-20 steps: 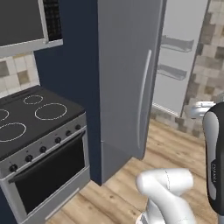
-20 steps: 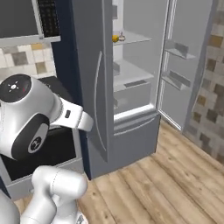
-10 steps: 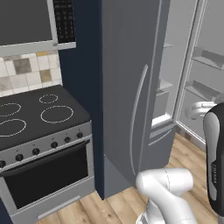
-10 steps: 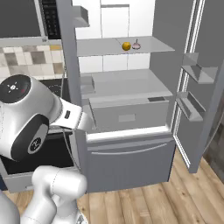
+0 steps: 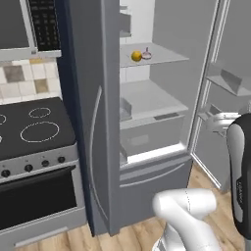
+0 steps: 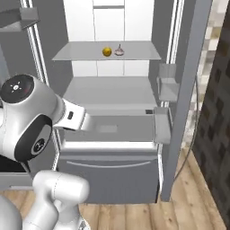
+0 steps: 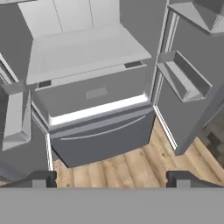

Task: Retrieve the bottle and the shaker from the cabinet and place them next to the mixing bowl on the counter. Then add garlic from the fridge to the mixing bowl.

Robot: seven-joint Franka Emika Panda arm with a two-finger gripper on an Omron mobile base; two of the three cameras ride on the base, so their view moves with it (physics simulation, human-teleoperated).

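The fridge (image 6: 112,96) stands open in front of me, its pale shelves and grey bottom drawer (image 7: 100,135) showing. On its upper shelf the small whitish garlic (image 6: 119,50) sits just right of a round orange-yellow fruit (image 6: 107,51); the left base view has the garlic (image 5: 146,53) and the fruit (image 5: 137,56) as well. In the hand view my gripper (image 7: 112,179) is open, its two fingertips (image 7: 43,178) wide apart with nothing between them, well short of the fridge and above the wooden floor. The bottle, shaker, cabinet, mixing bowl and counter are out of view.
The fridge's left door (image 5: 93,122) swings out between me and the black cooktop (image 5: 34,130) with its oven below. The right door (image 6: 188,90) with door bins (image 7: 183,78) stands open on the right. Wooden floor (image 7: 140,162) lies in front of the drawer.
The base has driven and turned, so the left base view swung from the grey door to the open fridge interior. The gripper stayed open.
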